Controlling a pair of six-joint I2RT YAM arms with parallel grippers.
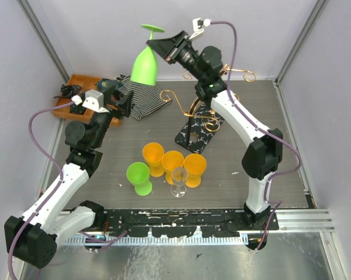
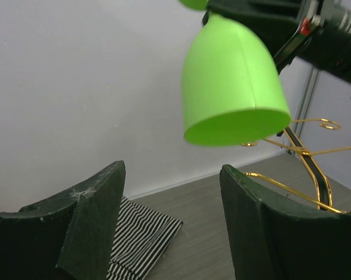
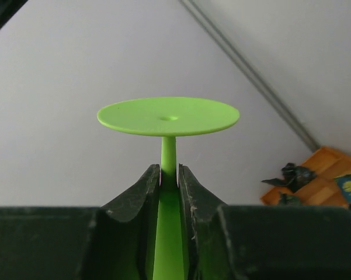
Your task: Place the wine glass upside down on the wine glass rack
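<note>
- Top view: the right gripper [image 1: 159, 41] holds the green wine glass [image 1: 145, 65] upside down, upper middle. The gold wine glass rack [image 1: 197, 129] stands right of centre.
- Left wrist view: the left gripper [image 2: 172, 172] is spread wide and holds nothing.
- Right wrist view: the right gripper pinches the glass's stem.

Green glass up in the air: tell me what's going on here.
The right gripper clamps the stem of a green plastic wine glass, holding it upside down in the air. The tall gold wire wine glass rack on its black speckled base stands lower down beside it, with no glass on it yet. The left gripper is open and empty near a black-and-white striped cloth. Three orange cups, a second green goblet and a clear glass stand nearer the arms' bases.
</note>
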